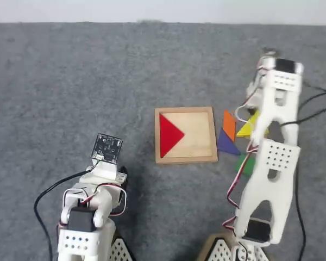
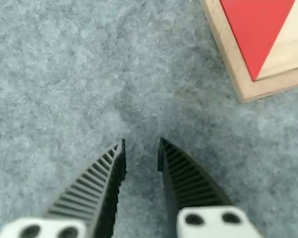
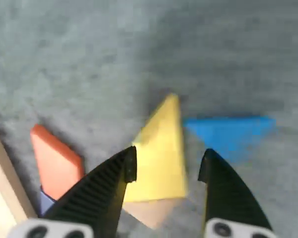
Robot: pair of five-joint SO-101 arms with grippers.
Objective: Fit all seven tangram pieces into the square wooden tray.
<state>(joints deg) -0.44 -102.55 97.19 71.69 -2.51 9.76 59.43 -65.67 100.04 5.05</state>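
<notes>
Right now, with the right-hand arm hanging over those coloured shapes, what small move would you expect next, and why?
Probably lowering the right gripper and closing it on the yellow triangle. Its jaws stand open directly over that piece. The wooden tray so far holds just the red triangle, so the loose pieces beside it have yet to go in.

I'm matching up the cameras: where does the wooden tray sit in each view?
High view: wooden tray mid-table, red triangle inside.
Left wrist view: tray corner ahead of the left pincer, red triangle inside.
Right wrist view: rim strip beside the orange piece.
Shared landmark: the grey mat, under everything.
</notes>
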